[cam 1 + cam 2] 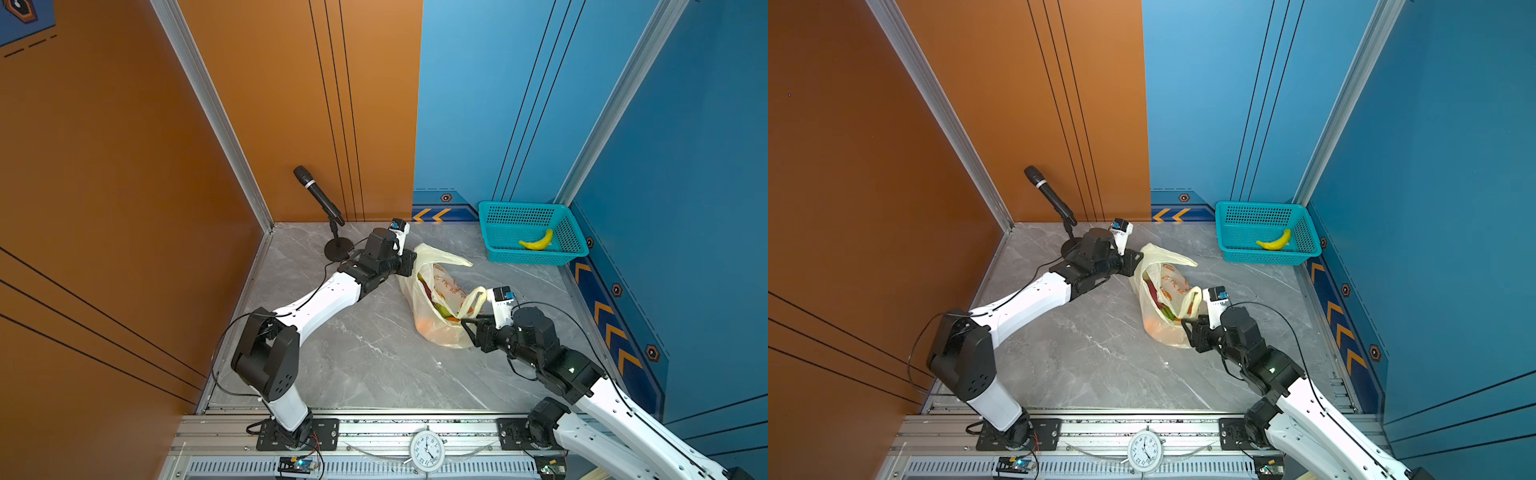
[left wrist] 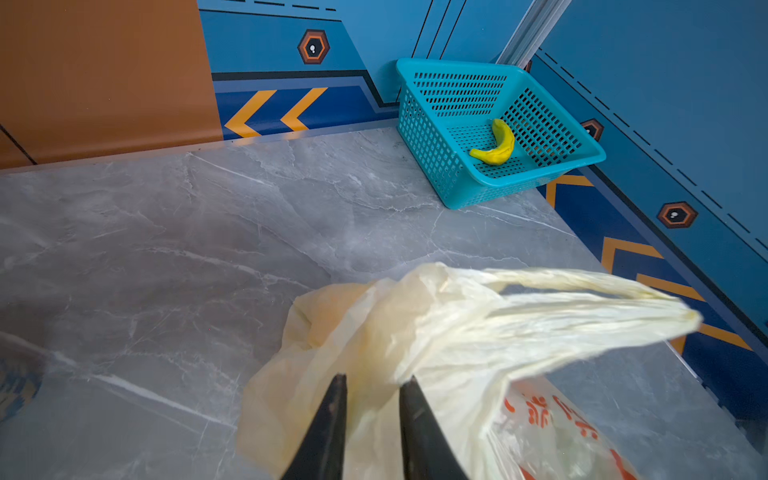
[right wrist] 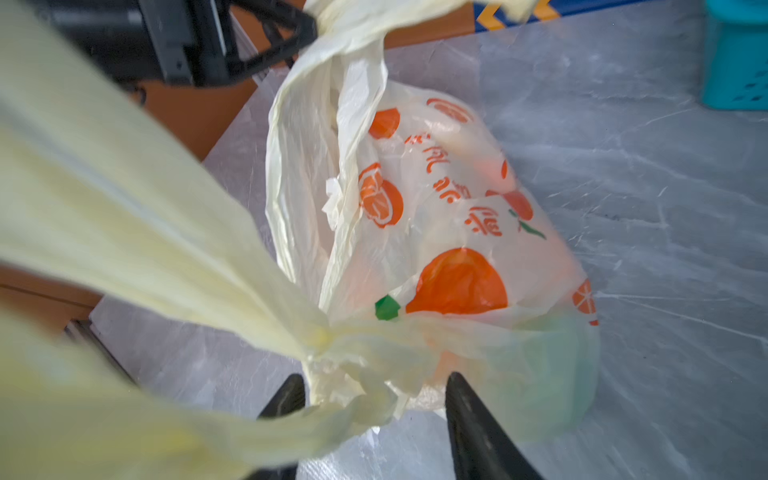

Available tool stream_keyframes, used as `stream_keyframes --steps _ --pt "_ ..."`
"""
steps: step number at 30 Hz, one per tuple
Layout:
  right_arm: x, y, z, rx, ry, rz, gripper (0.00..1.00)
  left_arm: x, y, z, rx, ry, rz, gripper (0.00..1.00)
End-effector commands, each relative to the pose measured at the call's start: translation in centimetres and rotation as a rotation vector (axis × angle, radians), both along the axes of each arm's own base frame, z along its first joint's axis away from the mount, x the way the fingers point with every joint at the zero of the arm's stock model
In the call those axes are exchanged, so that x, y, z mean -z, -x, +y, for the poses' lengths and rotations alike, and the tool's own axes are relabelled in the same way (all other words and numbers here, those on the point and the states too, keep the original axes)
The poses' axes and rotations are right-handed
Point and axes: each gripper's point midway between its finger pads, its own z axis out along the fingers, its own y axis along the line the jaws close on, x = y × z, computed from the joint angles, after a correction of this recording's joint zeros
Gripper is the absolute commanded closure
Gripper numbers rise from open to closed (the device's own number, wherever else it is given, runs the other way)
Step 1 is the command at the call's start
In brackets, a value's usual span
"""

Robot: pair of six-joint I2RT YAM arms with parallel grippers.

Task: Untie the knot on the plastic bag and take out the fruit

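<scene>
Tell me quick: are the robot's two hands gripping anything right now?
Left gripper: open, fingers slightly apart, bag film between them but not pinched.
Right gripper: open, fingers wide apart either side of the bag's bunched plastic, not gripping it.

The plastic bag point(image 3: 436, 199) is translucent pale yellow, printed with orange-red fruit, red lettering and small green leaves. The fruit point(image 1: 428, 326) inside shows orange, green and dark red. Under the bag, the table point(image 1: 365, 353) is grey marble with white veins. Beyond the bag, a teal perforated basket point(image 1: 528, 259) holds a yellow banana point(image 1: 537, 242).
</scene>
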Motion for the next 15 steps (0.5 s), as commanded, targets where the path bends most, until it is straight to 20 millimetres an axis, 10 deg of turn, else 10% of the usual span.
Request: stream_keyframes --steps 1,9,15 --pt "-4.2 -1.7 -1.6 0.088 -0.033 -0.075 0.35 -2.9 1.8 0.5 -0.063 0.061 -0.044 0.70" --pt "-10.2 -4.7 -1.7 0.055 -0.295 -0.050 0.25 -2.4 6.2 -0.3 -0.131 0.119 0.051 0.59" --pt "-7.6 -8.5 -3.4 0.130 -0.327 0.173 0.25 0.3 7.1 -1.2 -0.118 0.106 0.121 0.38"
